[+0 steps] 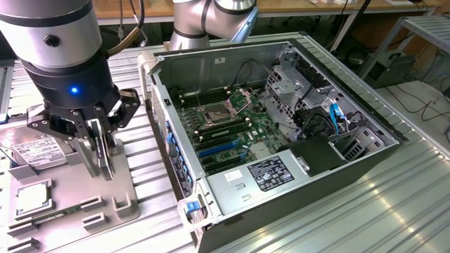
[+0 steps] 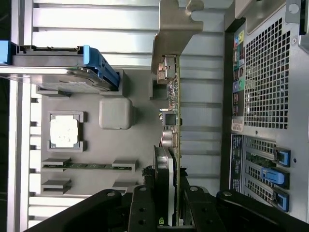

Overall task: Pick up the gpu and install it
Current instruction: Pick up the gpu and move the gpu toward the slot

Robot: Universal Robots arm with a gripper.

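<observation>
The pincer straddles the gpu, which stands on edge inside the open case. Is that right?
Not quite. The pincer straddles the gpu, which is held on edge above the gray tray, outside the open case and to the exterior view's left of it. The exterior view shows this.

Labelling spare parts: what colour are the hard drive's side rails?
Blue; the rails show best in the wrist view.
</observation>
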